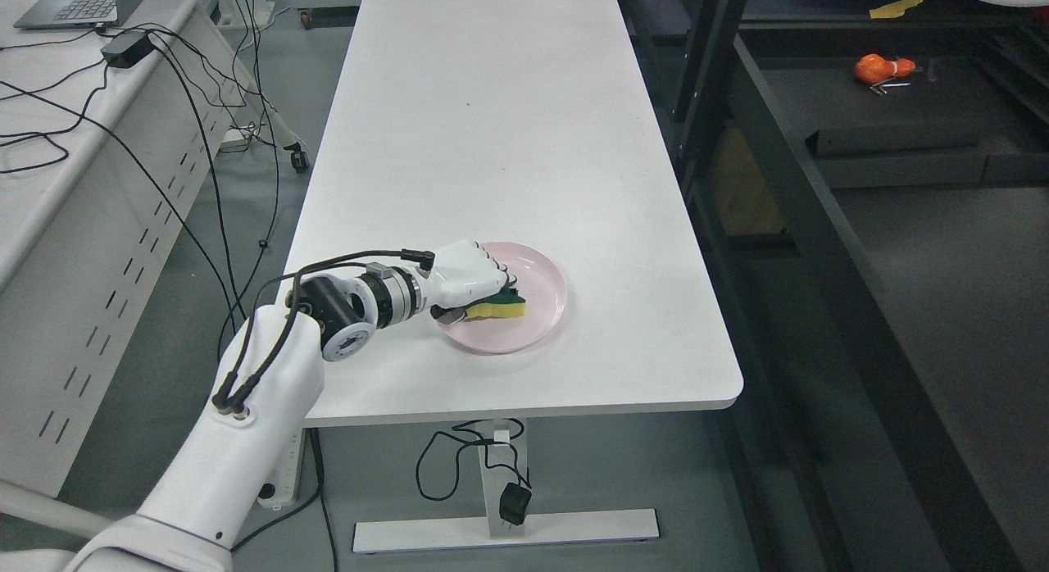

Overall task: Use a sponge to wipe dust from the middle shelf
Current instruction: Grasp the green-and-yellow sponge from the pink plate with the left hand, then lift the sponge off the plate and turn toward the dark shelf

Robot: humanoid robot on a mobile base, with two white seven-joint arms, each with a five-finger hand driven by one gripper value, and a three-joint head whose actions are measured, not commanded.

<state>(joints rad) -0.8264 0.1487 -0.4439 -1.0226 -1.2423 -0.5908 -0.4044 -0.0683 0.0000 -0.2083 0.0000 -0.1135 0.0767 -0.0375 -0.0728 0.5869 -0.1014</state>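
Observation:
A yellow sponge with a dark green scrub top (pixel 500 309) lies in a pink plate (pixel 541 281) near the front of a long white table (pixel 492 129). My left hand (pixel 479 297) reaches over the plate's left side, its white fingers curled over the sponge's top and its thumb under the near edge. The sponge still rests in the plate. A dark metal shelf unit (pixel 901 228) stands to the right of the table. My right arm does not show.
An orange object (pixel 881 68) lies on a dark shelf board at the upper right. A second white desk (pixel 74 113) with a laptop, a power brick and loose cables runs along the left. Cables and a plug hang below the table's front edge.

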